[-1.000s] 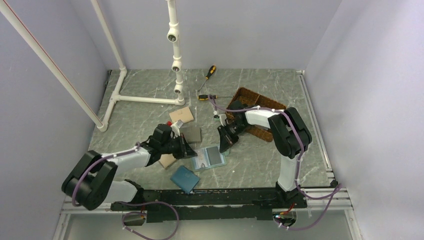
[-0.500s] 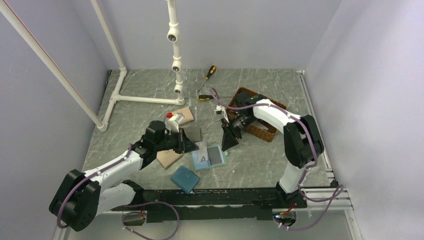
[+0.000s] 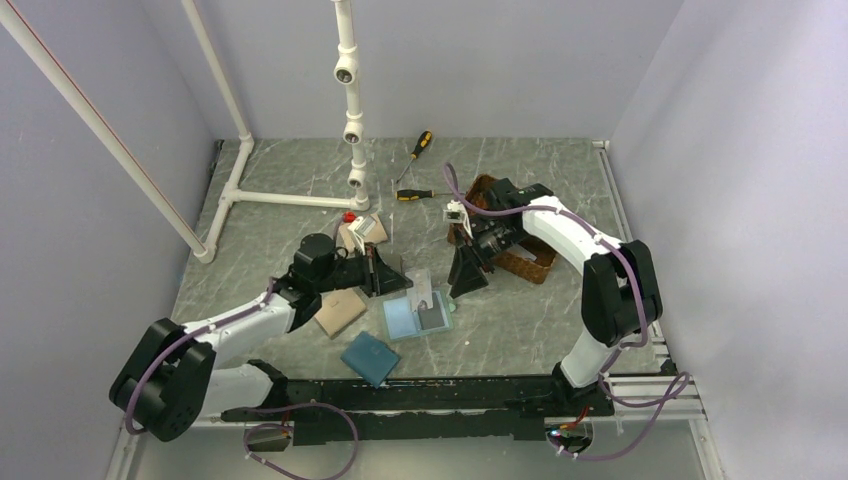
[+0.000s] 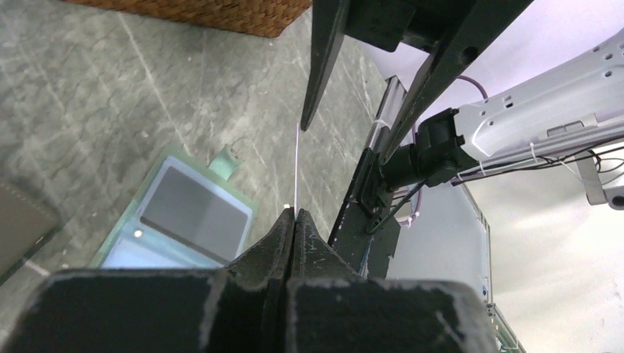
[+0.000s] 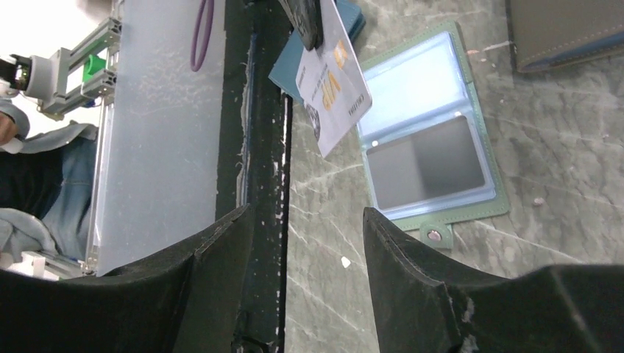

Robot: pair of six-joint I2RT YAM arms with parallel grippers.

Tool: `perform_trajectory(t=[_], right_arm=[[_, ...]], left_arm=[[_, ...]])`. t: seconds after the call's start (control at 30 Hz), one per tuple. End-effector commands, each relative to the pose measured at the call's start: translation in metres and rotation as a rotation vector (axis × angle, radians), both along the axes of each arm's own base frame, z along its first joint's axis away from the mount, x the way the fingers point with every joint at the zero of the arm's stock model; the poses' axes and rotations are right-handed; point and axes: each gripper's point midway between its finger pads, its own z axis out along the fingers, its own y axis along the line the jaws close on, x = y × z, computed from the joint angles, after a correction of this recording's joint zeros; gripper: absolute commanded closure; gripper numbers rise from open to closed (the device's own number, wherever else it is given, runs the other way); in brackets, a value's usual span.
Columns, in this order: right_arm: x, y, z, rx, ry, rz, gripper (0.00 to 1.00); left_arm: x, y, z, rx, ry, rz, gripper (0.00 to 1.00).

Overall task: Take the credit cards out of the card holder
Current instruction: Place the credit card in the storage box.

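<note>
Left gripper (image 3: pixel 398 282): its fingers are pressed tight together on one end of a pale card, and its wrist view shows no gap between the pads.
Pale card (image 5: pixel 335 82): one of the credit cards, whitish with "VIP" print. It is held clear of the table and sticks out past the left gripper's fingertips. From that wrist it shows only as a thin edge-on line.
Right gripper (image 3: pixel 466 288): jaws stand apart with nothing between them. The fingers point more sideways than down, just beyond the pale card's free end, and one fingertip is close to that edge.
Card holder (image 3: pixel 418 318): sage-green, lying open and flat on the table under the held card. It is below the left gripper's tip and just in front of the right gripper's fingers. The pale blue pockets face up, and the snap tab is on the side toward the right gripper.
Dark card (image 5: pixel 427 165): sits inside the clear pocket nearer the right gripper.
Blue wallet (image 3: pixel 370 358): on the table near the card holder, on the base side of the left gripper.
Tan wallet (image 3: pixel 340 310): on the table beside the left arm's wrist.
Woven basket (image 3: pixel 525 262): behind the right gripper, partly under that arm.
</note>
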Motion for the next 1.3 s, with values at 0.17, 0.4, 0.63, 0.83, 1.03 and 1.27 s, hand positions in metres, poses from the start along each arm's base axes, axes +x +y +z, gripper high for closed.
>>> perform_trajectory(t=[0.17, 0.4, 0.63, 0.83, 1.03, 1.27], right_arm=[[0.003, 0.016, 0.019, 0.128, 0.081, -0.015, 0.41], [0.0, 0.02, 0.021, 0.167, 0.15, -0.02, 0.53], [0.005, 0.018, 0.017, 0.129, 0.121, -0.032, 1.0], [0.028, -0.008, 0.01, 0.03, -0.002, -0.102, 1.0], [0.052, -0.046, 0.023, -0.029, -0.18, -0.261, 1.0], [0.062, -0.071, 0.028, -0.069, -0.288, -0.367, 1.0]], left_arm=[[0.0, -0.033, 0.043, -0.094, -0.134, -0.083, 1.0], [0.0, -0.049, 0.044, -0.096, -0.143, -0.085, 1.0], [0.017, -0.038, 0.023, 0.012, -0.05, 0.055, 0.64], [0.014, -0.006, 0.018, 0.13, -0.032, 0.159, 0.16], [-0.004, 0.05, 0.01, 0.351, 0.002, 0.25, 0.01], [-0.025, 0.089, 0.03, 0.366, -0.021, 0.364, 0.01]])
